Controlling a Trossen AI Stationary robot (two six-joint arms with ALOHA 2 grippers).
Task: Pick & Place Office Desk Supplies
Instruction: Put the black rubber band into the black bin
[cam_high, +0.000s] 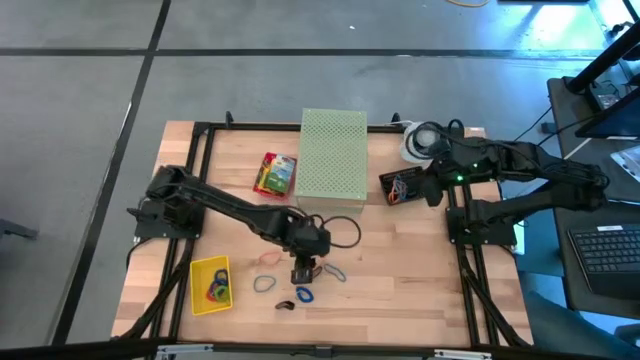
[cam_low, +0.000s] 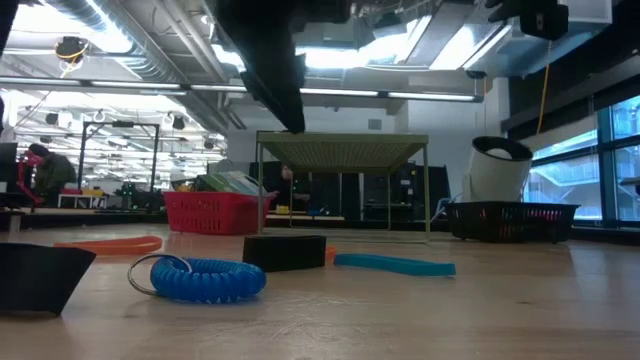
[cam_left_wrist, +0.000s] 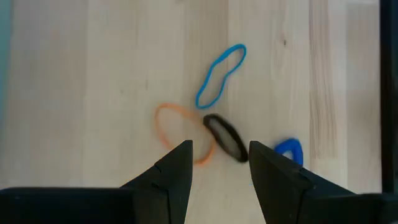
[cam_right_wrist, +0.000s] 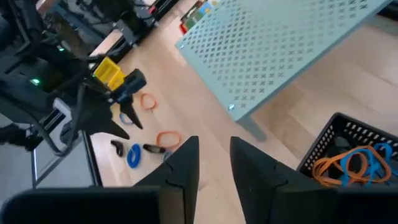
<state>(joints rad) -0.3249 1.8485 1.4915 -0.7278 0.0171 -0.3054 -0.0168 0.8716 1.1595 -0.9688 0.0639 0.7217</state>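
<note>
Left gripper (cam_left_wrist: 221, 163) lowered, jaws apart, right gripper (cam_right_wrist: 214, 158) raised

Wooden table (cam_high: 400, 260) with scattered office supplies

Under the left gripper (cam_high: 303, 272): orange band (cam_left_wrist: 177, 132), blue band (cam_left_wrist: 220, 74), black clip (cam_left_wrist: 225, 137). Beyond it stand the pale green perforated box (cam_high: 333, 152) and a card box (cam_high: 275, 174); a yellow tray (cam_high: 209, 285) sits beside it; a black basket (cam_high: 402, 186) lies near the right gripper (cam_high: 432, 190).

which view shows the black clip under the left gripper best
Left wrist view: the black clip lies in plain sight just ahead of the open left gripper, overlapping an orange band. High view: mostly hidden by the gripper. Low view: a dark block. Right wrist: a speck.
</note>
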